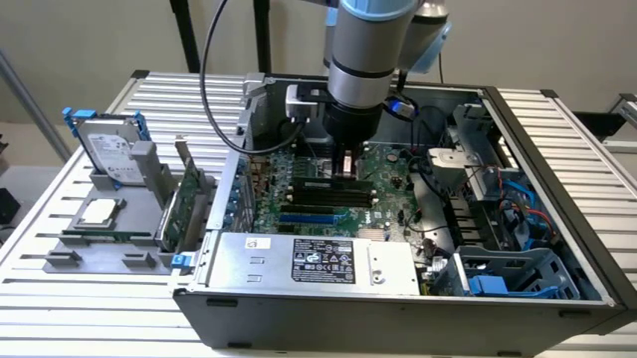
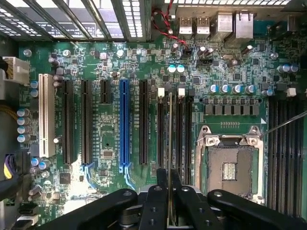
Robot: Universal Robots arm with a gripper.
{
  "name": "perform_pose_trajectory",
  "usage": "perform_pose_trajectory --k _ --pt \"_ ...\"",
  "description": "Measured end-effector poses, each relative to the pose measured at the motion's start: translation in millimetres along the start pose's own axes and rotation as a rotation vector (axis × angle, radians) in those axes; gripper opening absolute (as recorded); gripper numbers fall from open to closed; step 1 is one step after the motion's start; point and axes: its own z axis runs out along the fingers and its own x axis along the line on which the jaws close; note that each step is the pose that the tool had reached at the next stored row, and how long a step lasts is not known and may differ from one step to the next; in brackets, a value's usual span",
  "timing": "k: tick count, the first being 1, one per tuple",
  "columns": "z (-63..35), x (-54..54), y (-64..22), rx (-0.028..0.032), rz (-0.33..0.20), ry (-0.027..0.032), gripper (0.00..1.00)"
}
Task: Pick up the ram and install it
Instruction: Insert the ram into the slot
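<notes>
Slatted white metal tabletop [image 1: 557,142] carries one open grey computer case [image 1: 398,298] lying on its side, with a beige wall behind it. On the exterior view's left, beside the case, sits one grey holder tray [image 1: 100,250] bearing one silver hard drive with blue rails [image 1: 107,145], standing upright, one tall green expansion card with a metal bracket [image 1: 184,205] on edge, and one small square silver processor [image 1: 100,212] lying flat.

Inside the case lies one green motherboard [image 2: 110,143]. One silver power supply box with a black label [image 1: 318,261] fills the case's near edge, and a blue-cabled drive cage [image 1: 508,201] crowds the exterior view's right, so the open room is the well above the board's middle, where the single grey robot arm [image 1: 366,52] reaches straight down.

In the wrist view I count one white slot [image 2: 46,115], one blue slot [image 2: 124,122], one empty processor socket with a metal frame [image 2: 229,165], and dark memory slots on both sides of that socket.

The black gripper [image 2: 169,191] has its fingers closed together on the thin green ram stick [image 2: 170,143], seen edge-on. The ram stands on its long edge directly over a dark memory slot [image 2: 159,129] just beside the socket, its long axis running parallel to the slots. Whether it touches the slot, I cannot tell.
</notes>
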Motion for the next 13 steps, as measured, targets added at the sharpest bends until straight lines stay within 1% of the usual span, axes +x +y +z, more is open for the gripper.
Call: perform_pose_trajectory --k 3,6,9,10,11,13 --pt "2.7 0.1 -0.1 0.0055 0.0 0.0057 0.0" --pt "6.0 0.2 -0.2 0.013 0.0 0.008 0.0" --pt "9.1 0.2 -0.1 0.0251 0.0 0.0083 0.0" --pt "10.0 0.3 0.1 0.0282 0.0 0.0082 0.0" --pt "10.9 0.3 0.3 0.0302 0.0 0.0082 0.0" --pt "12.1 0.4 0.9 0.032 0.0 0.0082 0.0"
